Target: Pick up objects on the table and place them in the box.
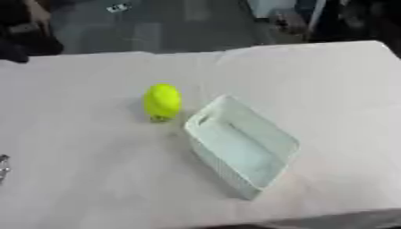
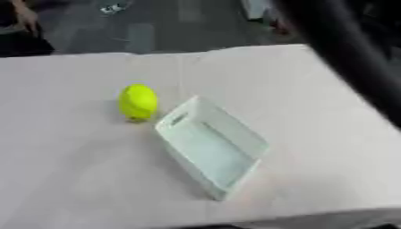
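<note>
A yellow-green egg-shaped object (image 1: 162,101) lies on the white table (image 1: 86,147), just left of the box's far corner. The pale box (image 1: 241,145) stands askew in the middle of the table, and nothing shows inside it. A small silver-grey piece, perhaps part of my left hand (image 1: 3,167), pokes in at the left edge, far from both. In the right eye view a blurred black arm (image 2: 352,53) crosses the upper right corner, above the table's far right side; its hand is out of sight.
The table's far edge (image 1: 196,51) runs across the top, with dark floor and dark shapes behind it. The near edge shows along the bottom. Bare tabletop lies to the left and right of the box.
</note>
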